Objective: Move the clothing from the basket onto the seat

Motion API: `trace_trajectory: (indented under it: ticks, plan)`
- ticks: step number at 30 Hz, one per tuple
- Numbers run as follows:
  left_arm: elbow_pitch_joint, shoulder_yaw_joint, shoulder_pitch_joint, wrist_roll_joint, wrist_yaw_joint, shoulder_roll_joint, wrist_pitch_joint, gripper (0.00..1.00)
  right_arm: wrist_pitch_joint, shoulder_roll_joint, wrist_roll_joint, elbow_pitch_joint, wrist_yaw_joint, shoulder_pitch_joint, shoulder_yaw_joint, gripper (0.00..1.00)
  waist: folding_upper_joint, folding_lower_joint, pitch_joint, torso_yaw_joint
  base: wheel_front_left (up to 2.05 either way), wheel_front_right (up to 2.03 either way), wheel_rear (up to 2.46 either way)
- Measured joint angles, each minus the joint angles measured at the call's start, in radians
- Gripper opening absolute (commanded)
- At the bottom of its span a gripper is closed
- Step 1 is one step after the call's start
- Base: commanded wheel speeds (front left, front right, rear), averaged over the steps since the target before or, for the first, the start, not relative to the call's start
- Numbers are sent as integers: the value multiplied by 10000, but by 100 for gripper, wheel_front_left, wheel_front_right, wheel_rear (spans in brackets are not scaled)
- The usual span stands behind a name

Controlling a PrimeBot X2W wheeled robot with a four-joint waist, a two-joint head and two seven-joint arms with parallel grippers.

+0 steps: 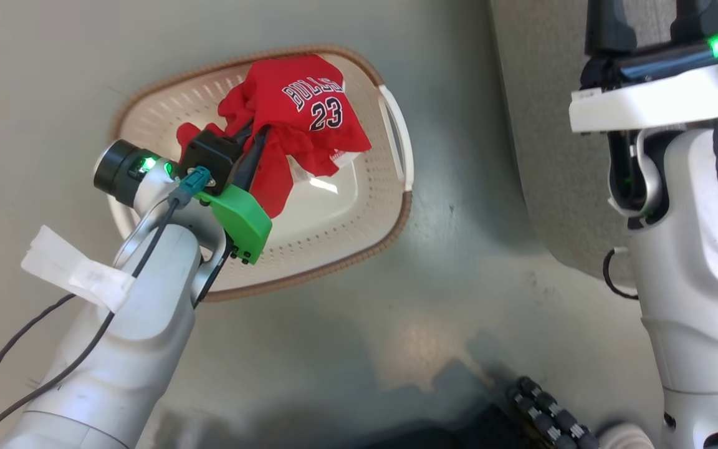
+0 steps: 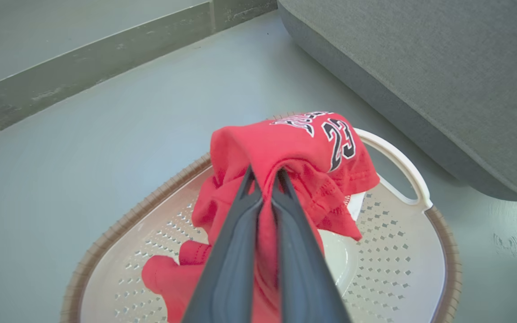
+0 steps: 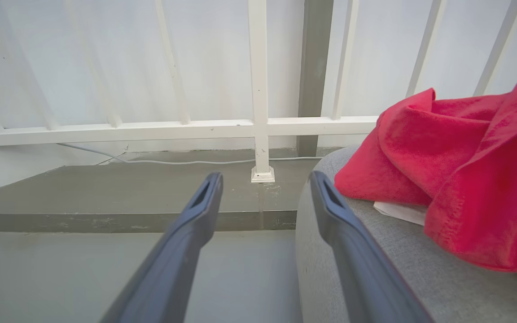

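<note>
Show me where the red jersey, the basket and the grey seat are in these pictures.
red jersey [image 1: 326,115], head view, on its number print.
basket [image 1: 346,231], head view, on its bare perforated inner wall.
seat [image 2: 442,67], left wrist view, on its grey fabric surface.

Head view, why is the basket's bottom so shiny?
Head view: light glares off the smooth bottom of the cream perforated plastic basket and off the glossy grey floor; left wrist view: that bottom gleams too; right wrist view: the white wall looks washed out.
</note>
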Motion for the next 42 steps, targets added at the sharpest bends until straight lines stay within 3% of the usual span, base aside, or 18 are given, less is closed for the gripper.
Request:
trace_trajectory:
  ticks: [22,42]
  plan:
    - [-604,600,-92,-721,0,-132,-117,0,0,-12,-73,1329,349,1672,136,100,0,0,-3084,1052,0,0,0]
    - [-483,431,848,-1463,-6,-270,123,0,2,35,38,2431,612,3258,639,100,0,-1,-5853,1423,0,0,0]
